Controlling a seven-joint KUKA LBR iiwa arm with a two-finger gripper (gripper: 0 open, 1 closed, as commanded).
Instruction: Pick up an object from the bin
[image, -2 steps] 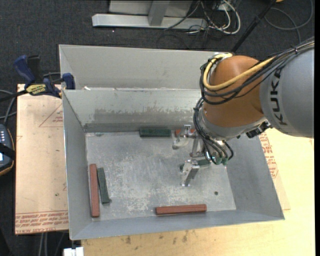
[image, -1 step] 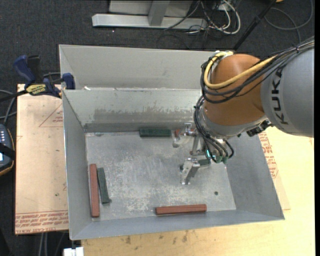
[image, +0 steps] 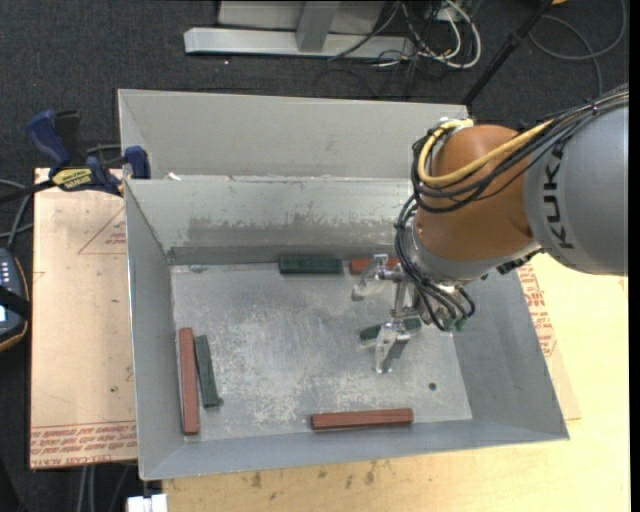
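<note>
The gripper hangs low over a dark green bar right of centre in the grey metal bin. The bar shows at its fingers, and whether it is open or closed cannot be told. Nearest, along the front edge, lies a long red-brown bar, flat and straight-edged. At the back wall sit a small red block and a dark green bar. By the left wall, a second red-brown bar and a thin green bar lie side by side. This looks like the approach stage; next the gripper must centre over one piece, across its narrow width.

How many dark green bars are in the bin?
3. The back green bar lies along the back wall; the left green bar lies beside a reddish-brown bar; the third lies at the gripper. The arm may hide more.
</note>
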